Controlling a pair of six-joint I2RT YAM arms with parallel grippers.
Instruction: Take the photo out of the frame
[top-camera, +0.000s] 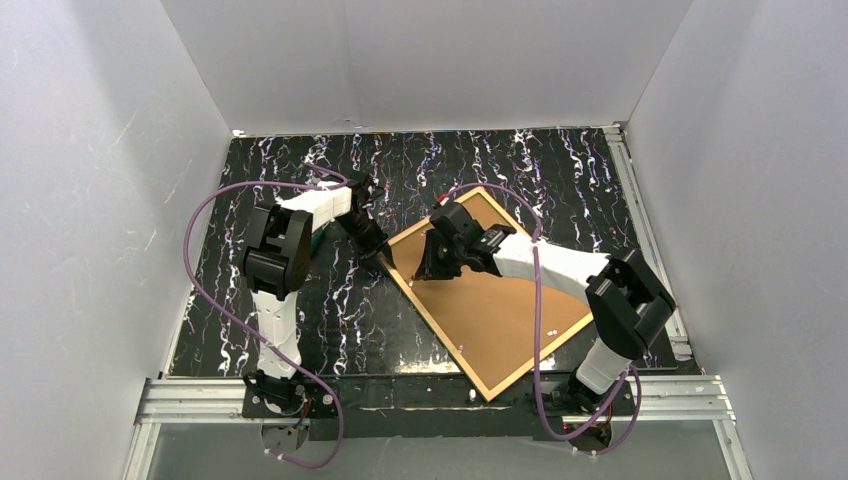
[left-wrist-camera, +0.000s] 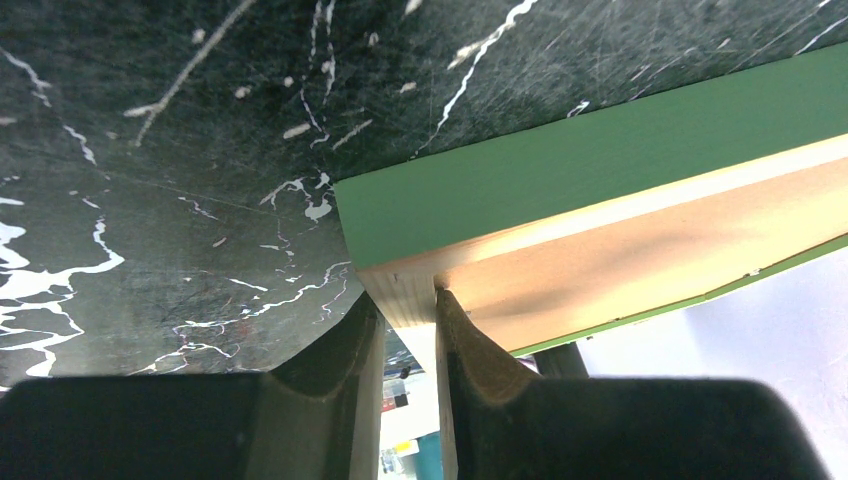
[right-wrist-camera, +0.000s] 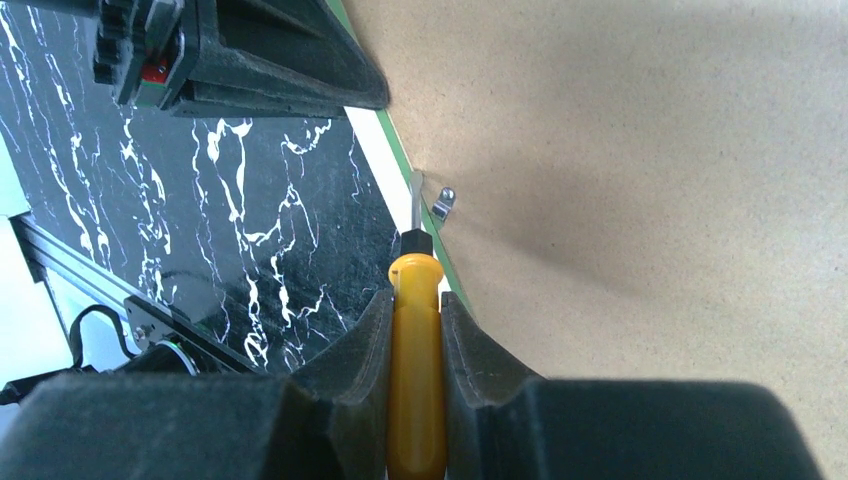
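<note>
The frame (top-camera: 441, 331) lies face down and slanted on the table, its brown backing board (top-camera: 500, 310) facing up. The photo is hidden beneath the board. My left gripper (top-camera: 383, 256) is at the frame's left corner. In the left wrist view it (left-wrist-camera: 410, 305) is shut on that corner, with the wood edge pinched between the fingers beside the frame's green side (left-wrist-camera: 560, 180). My right gripper (right-wrist-camera: 415, 300) is shut on a yellow-handled screwdriver (right-wrist-camera: 415, 340). The screwdriver's blade tip sits by a small metal tab (right-wrist-camera: 444, 203) at the edge of the backing board (right-wrist-camera: 650, 150).
The table is black marble-patterned (top-camera: 300, 320), walled in by white panels on three sides. An aluminium rail (top-camera: 440, 395) runs along the near edge by the arm bases. The left arm's gripper body (right-wrist-camera: 250, 60) looms close in the right wrist view.
</note>
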